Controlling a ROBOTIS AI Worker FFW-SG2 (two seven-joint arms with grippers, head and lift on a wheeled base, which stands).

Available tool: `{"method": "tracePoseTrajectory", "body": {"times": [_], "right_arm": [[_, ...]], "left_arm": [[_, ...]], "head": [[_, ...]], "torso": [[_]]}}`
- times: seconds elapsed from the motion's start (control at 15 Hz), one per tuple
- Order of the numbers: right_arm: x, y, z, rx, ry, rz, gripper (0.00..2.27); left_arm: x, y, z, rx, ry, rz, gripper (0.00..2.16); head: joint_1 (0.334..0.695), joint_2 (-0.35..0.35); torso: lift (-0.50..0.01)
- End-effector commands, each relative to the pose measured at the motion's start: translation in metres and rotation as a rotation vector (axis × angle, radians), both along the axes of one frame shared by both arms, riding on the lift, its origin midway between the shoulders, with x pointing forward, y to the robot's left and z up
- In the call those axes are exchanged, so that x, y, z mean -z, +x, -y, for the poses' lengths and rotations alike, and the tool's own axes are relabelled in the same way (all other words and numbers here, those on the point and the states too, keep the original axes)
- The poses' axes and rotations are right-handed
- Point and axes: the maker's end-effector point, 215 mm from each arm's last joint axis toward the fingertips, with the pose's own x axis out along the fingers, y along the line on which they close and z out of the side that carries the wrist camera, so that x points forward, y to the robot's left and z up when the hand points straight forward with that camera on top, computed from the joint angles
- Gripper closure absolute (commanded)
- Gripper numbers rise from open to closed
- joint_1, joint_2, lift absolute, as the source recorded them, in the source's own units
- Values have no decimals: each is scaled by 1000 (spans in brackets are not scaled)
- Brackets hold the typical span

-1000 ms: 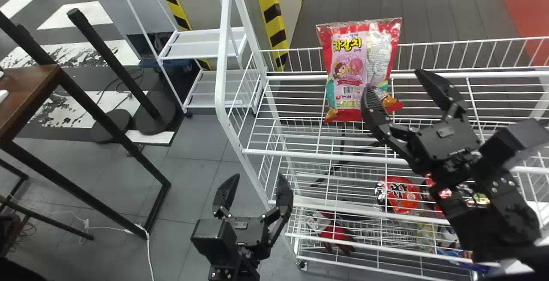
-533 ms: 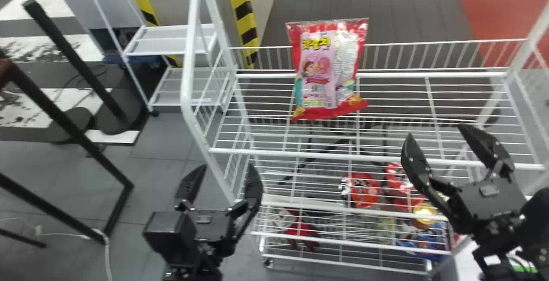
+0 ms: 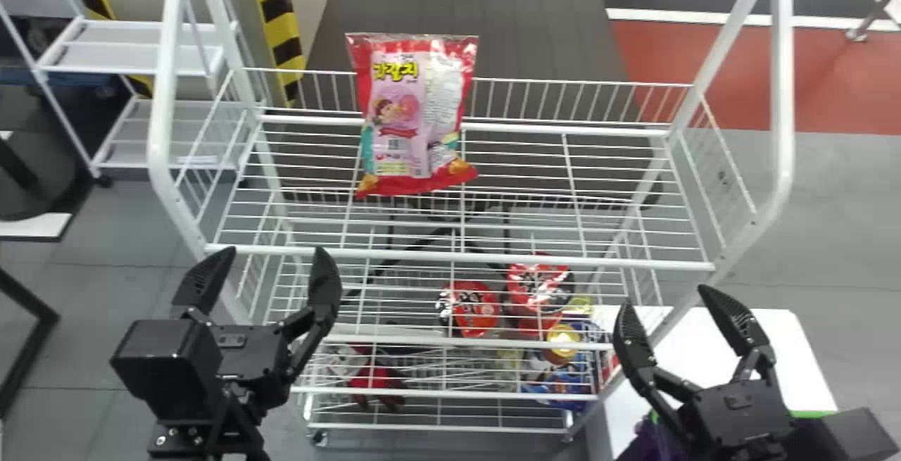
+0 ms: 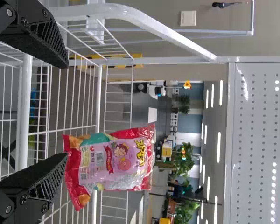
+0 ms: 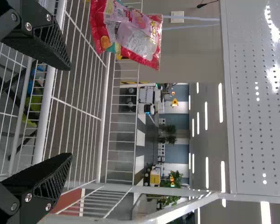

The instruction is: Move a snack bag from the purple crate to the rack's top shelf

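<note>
Ceiling strips [image 5: 206, 172] glow; white glare spots the perforated panel [image 5: 247, 140].

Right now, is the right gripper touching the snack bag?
Apart. Head view: a wide stretch of the top shelf separates the right gripper from the snack bag.

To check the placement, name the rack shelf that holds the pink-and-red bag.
The top shelf: the snack bag is on it, while the round red packages lie lower down.

One snack bag [image 3: 412, 112] is on the top shelf [image 3: 563, 262]; there are two round red packages [image 3: 479, 310], one purple crate [image 3: 645, 445], four fingers [image 3: 325, 285].
</note>
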Motion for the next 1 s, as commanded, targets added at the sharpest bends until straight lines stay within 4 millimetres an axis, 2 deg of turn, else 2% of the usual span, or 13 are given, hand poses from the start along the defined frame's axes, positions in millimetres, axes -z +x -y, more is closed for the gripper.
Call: {"method": "tracePoseTrajectory", "body": {"times": [0.0,0.07,0.2,0.27,0.4,0.53,0.67,0.93], "right_arm": [[4,-13,9,15,-9,17,188],[10,-17,13,20,-11,8,188],[17,-23,23,39,-6,10,188],[16,-25,24,36,-11,23,188],[23,-26,32,43,-15,14,188],[30,-30,46,56,9,4,188],[27,-40,58,77,-8,42,188],[25,-48,74,107,-32,91,188]], "left_arm": [[-15,6,40,60,46,37,167],[-18,11,49,75,45,33,167],[-10,36,70,114,62,-42,167],[-12,45,74,111,61,-48,167],[-22,60,90,130,47,-46,167],[-20,76,102,128,21,-90,174],[-2,89,111,95,29,-184,215],[11,107,146,129,-22,-241,215]], "head": [[695,-99],[695,-117],[695,-189],[695,-211],[695,-234],[695,-254],[695,-286],[695,-350]], "torso": [[0],[0],[0],[0],[0],[0],[0],[0]]}}
